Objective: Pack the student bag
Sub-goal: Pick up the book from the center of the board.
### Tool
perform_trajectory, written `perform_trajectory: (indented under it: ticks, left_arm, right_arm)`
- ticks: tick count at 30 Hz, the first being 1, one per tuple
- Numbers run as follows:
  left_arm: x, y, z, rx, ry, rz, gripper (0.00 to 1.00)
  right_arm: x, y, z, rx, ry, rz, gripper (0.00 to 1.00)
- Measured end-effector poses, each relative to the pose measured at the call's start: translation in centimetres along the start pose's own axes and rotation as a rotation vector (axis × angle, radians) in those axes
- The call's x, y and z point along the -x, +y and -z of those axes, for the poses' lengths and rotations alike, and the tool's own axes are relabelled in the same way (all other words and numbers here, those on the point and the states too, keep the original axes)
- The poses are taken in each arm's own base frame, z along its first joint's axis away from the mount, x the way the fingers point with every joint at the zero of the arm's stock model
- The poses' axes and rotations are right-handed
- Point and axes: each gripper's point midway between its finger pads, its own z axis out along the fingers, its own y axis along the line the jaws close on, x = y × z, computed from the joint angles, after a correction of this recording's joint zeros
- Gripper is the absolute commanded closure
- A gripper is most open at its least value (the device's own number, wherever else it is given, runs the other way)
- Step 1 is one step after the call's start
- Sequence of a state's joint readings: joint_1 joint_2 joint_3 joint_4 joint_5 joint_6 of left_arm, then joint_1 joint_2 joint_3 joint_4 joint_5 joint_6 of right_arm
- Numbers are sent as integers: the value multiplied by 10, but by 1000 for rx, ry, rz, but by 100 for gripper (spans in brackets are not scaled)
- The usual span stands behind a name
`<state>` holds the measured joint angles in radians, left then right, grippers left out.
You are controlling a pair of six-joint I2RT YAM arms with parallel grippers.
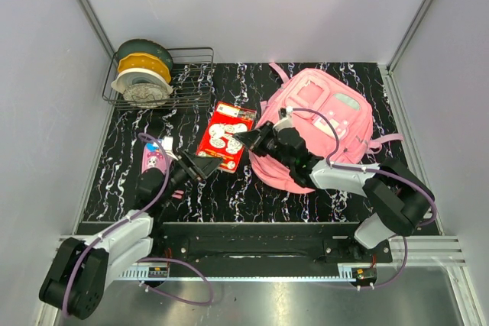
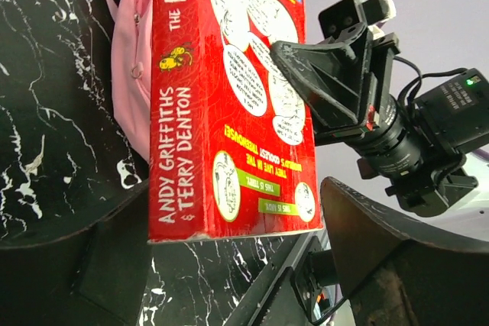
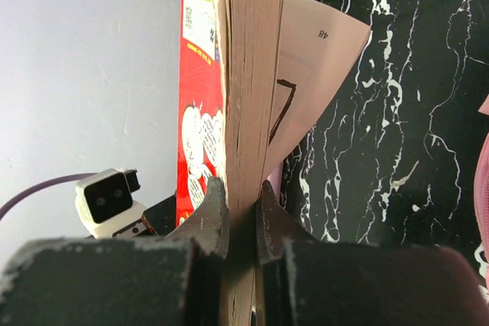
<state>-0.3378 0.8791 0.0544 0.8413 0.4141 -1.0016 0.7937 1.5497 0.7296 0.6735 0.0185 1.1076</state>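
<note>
My right end effector (image 3: pixel 243 208) clenched cover and pages of the red book (image 1: pixel 224 137) beside the student bag (image 1: pixel 336 120), left end effector (image 1: pixel 206 166) released; splaying threatened a drop.

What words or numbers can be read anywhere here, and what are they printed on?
"THE 13-S": the title, cut off by the picture's edge, on the red book.
"ANDY GRIFFITHS & TERRY DENTON": along the same book's edge.
"48": in the corner of a splayed page of that book.
"THEY LIVE IN THE WORLD'S COOLEST TREEHOUSE!": upside down on the book's cover.
"THIS IS TERRY" and "THIS IS ANDY": on the cover's green labels.
Speech bubbles and other small print on the book: too small or blurred to read.
On the pink backpack: no lettering legible.
</note>
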Motion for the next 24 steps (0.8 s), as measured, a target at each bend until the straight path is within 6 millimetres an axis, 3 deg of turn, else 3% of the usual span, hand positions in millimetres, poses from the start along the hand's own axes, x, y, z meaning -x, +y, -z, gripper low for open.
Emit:
perform_trajectory:
  ticks: [6,10,16,21,24]
  left_arm:
    - [16,-9,-2,-19,-84,-18,30]
    - [28,-13,-3,-17,-152,-27,30]
    - [27,-14,-9,-14,-175,-16,25]
    - [22,-10,-14,-7,-170,8,38]
    - [23,-11,-15,-7,-180,13,51]
  right_arm:
    - [2,-4,3,10,-27,-60,100]
    - [1,-9,4,7,-32,-99,100]
    - [0,-11,-1,31,-41,-158,100]
    - [-1,-18,-1,26,-54,-187,100]
    - [1,-18,1,28,-64,-195,100]
